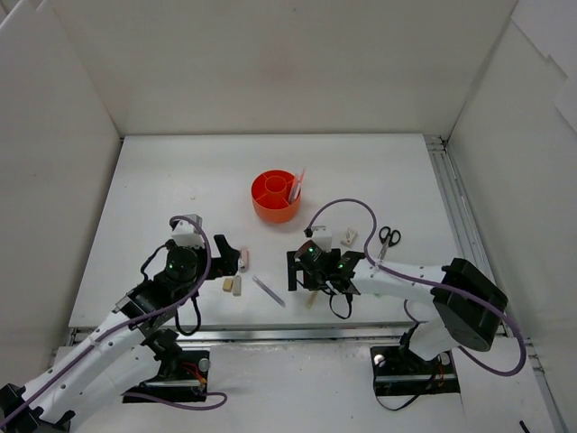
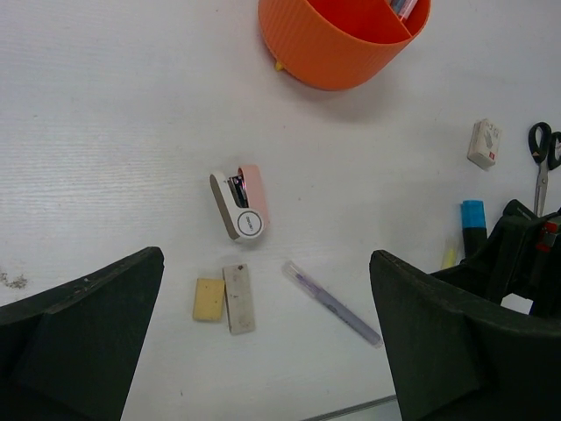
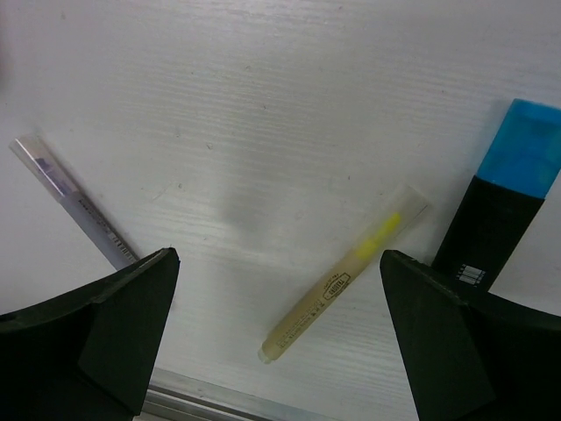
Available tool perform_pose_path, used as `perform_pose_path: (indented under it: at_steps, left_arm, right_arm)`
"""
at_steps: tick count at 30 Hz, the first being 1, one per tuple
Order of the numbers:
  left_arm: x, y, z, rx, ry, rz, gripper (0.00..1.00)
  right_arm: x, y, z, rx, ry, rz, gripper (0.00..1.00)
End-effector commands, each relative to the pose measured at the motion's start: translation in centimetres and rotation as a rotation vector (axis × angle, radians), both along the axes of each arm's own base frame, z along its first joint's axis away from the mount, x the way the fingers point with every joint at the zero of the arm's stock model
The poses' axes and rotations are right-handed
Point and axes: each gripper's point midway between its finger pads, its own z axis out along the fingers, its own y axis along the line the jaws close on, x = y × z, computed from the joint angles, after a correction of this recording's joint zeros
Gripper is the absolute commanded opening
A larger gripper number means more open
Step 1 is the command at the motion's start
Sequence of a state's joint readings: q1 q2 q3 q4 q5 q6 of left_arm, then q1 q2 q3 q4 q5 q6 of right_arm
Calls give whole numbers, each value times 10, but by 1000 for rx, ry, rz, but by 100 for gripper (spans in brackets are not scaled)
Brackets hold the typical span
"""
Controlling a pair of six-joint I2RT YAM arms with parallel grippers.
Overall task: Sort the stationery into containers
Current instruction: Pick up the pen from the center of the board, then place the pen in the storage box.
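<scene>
**Top external view**
- White table: enclosed by white panels.
- Round orange plastic organiser: stands mid-table toward the far side. It is divided inside, with thin pens upright at its right-hand side.
- Left pincer: released and grasping nothing, just beside a pink-and-white stapler.
- Tan eraser and grey-white eraser: side by side, toward the front edge.
- Clear purple-cored pen: lies slantwise, right of the erasers.
- Right pincer: released and empty, low over the table. A clear yellow-cored pen partly shows beneath it.
- Black-handled scissors and one small white piece: on the table right of the organiser, nearer the front.

**Left wrist view**
- Left pincer: fingers spread wide, nothing between them.
- Stapler: lies apart from the organiser, just above the two erasers, which touch each other.
- Purple-cored pen: just right of the erasers.
- Black highlighter with blue end: at the right, partly hidden by the other arm. The scissors and one white piece lie beyond it.

**Right wrist view**
- Right pincer: fingers apart, grasping nothing.
- Yellow-cored pen: lies slantwise on the table between the fingers, untouched.
- Highlighter: just beside the right finger.
- Purple-cored pen: by the left finger.
</scene>
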State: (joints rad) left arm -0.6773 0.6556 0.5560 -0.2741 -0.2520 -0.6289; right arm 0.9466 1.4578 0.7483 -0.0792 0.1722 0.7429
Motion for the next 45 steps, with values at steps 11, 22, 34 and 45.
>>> perform_pose_path:
  at_steps: [11, 22, 34, 45]
  left_arm:
    - [-1, -6, 0, -45, 32, 13, 99]
    - [-10, 0, -1, -45, 52, 8, 99]
    - [-20, -12, -12, -72, 91, -64, 99]
    - [-9, -18, -5, -43, 97, -51, 99]
  right_arm:
    - [8, -11, -21, -78, 30, -197, 57]
    - [50, -11, 14, -130, -138, -208, 10]
    - [168, 8, 216, 236, -922, -161, 0]
    - [258, 30, 273, 367, -1284, -122, 0]
